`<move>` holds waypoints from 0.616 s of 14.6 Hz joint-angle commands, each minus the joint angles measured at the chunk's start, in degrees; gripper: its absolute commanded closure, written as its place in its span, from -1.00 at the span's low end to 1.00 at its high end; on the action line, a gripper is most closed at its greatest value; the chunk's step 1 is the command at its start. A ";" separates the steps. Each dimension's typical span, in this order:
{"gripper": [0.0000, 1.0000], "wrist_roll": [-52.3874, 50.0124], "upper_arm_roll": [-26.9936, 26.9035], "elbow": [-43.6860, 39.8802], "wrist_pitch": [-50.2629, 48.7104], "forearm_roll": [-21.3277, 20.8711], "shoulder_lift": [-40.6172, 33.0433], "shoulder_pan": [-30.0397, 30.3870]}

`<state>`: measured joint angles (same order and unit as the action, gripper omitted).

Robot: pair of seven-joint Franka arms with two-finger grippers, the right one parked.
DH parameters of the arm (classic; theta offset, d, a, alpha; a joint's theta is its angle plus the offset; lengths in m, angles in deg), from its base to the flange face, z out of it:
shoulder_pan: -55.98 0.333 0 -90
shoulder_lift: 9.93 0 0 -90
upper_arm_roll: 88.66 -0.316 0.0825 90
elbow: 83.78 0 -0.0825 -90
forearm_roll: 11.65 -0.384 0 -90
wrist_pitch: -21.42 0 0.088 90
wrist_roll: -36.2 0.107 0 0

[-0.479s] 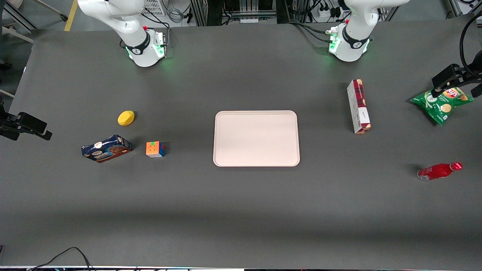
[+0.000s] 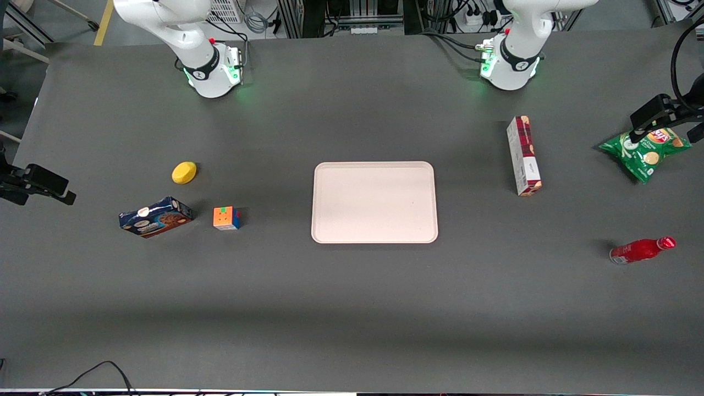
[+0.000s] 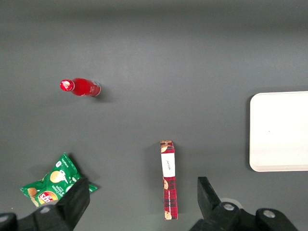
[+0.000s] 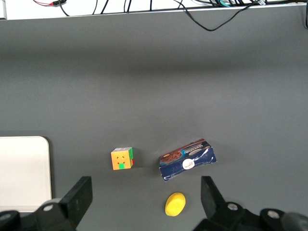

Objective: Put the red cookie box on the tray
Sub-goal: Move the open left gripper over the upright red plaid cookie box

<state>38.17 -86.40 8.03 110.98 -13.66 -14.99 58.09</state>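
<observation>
On the dark grey counter (image 2: pixel 352 308) we see the red cookie box (image 2: pixel 524 155) lying flat, well apart from the tray (image 2: pixel 374 202) and toward the working arm's end. Its plaid face is up in the front view, with the white side panel turned toward the tray. We find nothing resting on the tray, which lies flat near the middle of the counter.

From the left wrist view, we look down past our pincer (image 3: pixel 139 202), held high above the counter with its two dark fingers (image 3: pixel 74 199) spread wide and nothing between them. Between those fingers, far below, lies the red cookie box (image 3: pixel 168 179), with the tray (image 3: pixel 279 132) off to one side of it.

Toward the working arm's end we also see a green chip bag (image 2: pixel 644 149), farther out than the box, and a red bottle (image 2: pixel 641 250) lying on its side, nearer to the front camera than the bag.

Toward the parked arm's end we count three more things: a yellow oval object (image 2: pixel 183 172), a dark blue cookie box (image 2: pixel 155 216) nearer to the front camera, and a colour cube (image 2: pixel 226 218) just beside that box, between it and the tray.
</observation>
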 commanded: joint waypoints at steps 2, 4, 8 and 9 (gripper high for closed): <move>-1.00 -0.30 -0.06 4.76 -1.67 0.26 -0.65 -0.53; -1.00 -0.39 -0.15 8.46 -1.41 0.17 -1.71 -0.53; -1.00 -0.48 -0.15 18.63 3.31 0.08 -5.83 -0.44; -1.00 -0.48 -0.15 23.54 6.29 0.08 -8.46 -0.44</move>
<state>38.14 -86.29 19.58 110.91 -13.65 -15.81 58.05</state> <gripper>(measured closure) 0.000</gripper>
